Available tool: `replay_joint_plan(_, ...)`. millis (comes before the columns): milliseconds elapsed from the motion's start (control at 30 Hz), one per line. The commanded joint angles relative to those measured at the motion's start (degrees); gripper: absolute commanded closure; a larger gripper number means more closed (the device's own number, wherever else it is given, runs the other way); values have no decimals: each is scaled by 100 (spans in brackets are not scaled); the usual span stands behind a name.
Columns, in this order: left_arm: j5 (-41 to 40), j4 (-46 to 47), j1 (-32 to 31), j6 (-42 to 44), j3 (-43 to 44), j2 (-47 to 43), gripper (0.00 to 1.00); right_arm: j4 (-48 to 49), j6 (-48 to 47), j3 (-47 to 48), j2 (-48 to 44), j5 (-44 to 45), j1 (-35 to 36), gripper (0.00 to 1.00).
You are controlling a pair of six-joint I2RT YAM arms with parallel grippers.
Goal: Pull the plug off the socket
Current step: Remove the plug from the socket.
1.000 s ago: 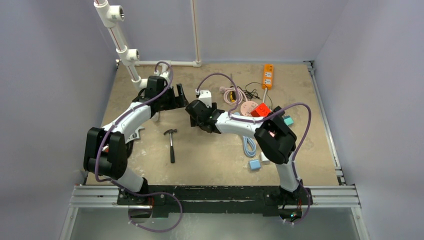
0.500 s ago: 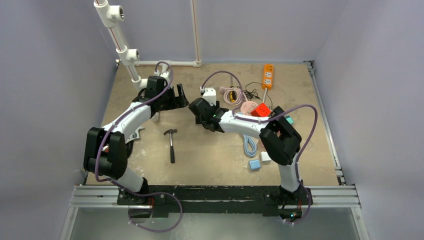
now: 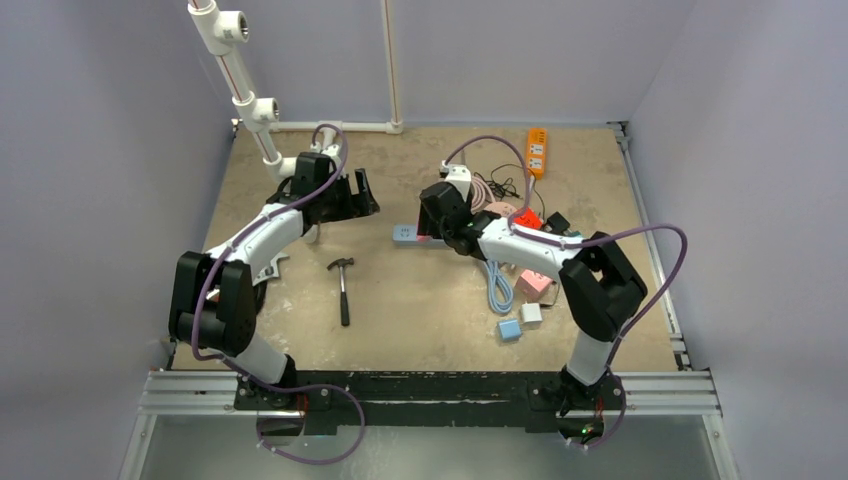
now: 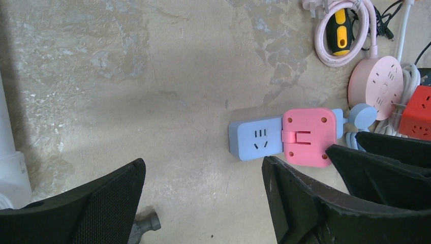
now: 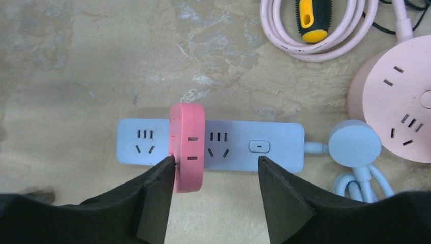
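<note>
Nearest the front, the hammer [image 3: 342, 288] lies idle. Past it, the left claw [image 4: 202, 165] hangs wide apart, holding nothing, looking down on the strip [image 5: 254, 147]. Over that strip the right claw [image 5: 213, 165] stands apart around the pink plug [image 5: 187, 147], one finger touching it, the other clear. I'd centre it, squeeze the plug firmly, then draw straight off the strip; the left could pin the strip.
</note>
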Motion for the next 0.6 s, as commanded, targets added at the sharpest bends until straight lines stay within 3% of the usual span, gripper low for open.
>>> replay_joint_plan(0, 136, 215, 48, -49, 2, 3, 16, 706, -179, -36, -355, -764, -82, 33)
replay_joint_plan(567, 368, 216, 47, -76, 15, 145, 16, 516, -214, 426, 381, -927, -225, 32)
